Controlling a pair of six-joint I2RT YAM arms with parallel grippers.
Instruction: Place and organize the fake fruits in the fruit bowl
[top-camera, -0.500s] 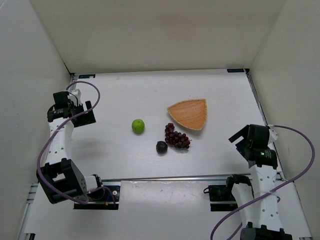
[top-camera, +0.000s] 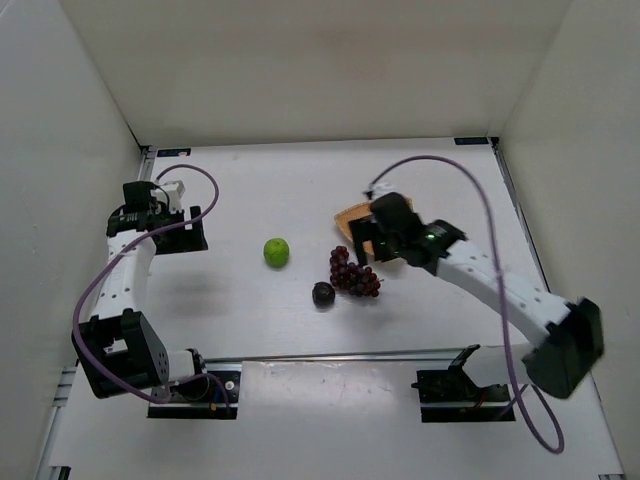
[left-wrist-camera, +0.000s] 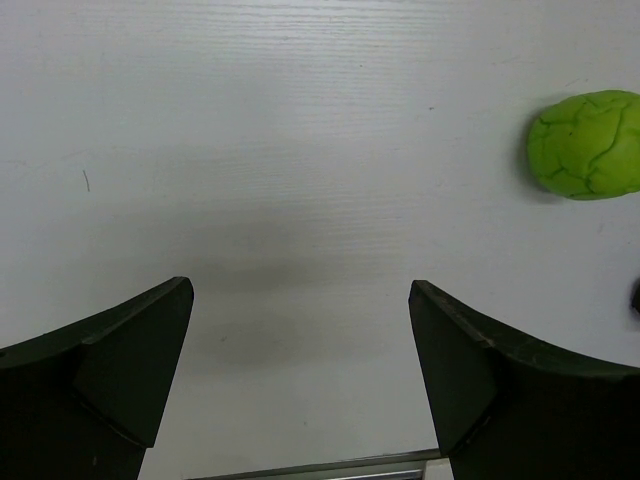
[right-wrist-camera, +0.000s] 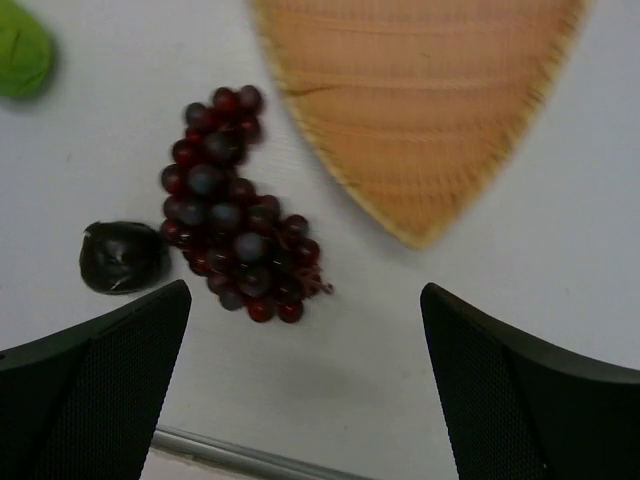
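The right gripper (right-wrist-camera: 305, 325) hangs above the table with its jaws spread wide and nothing between them, looking down on the grape bunch (right-wrist-camera: 232, 225) and the pointed near end of the fruit bowl (right-wrist-camera: 420, 100). All 3 fruits lie on the table outside the bowl: the grapes just beside its left rim, the dark plum (right-wrist-camera: 122, 257) close against the bunch's far side from the bowl, and the green fruit (left-wrist-camera: 587, 143) well apart to the left. The left gripper (left-wrist-camera: 300, 300) is likewise spread and empty over bare table, the green fruit off to its side. The grapes look like the piece in hand. To take them well, I would centre the fingers over the thickest part of the bunch (it is lumpy and probably flexes), descend straight, and close across its narrow width so 1 finger does not nudge the plum into rolling or catch the wicker rim. Setting the bunch toward the bowl's wide end would leave room for the other 2.
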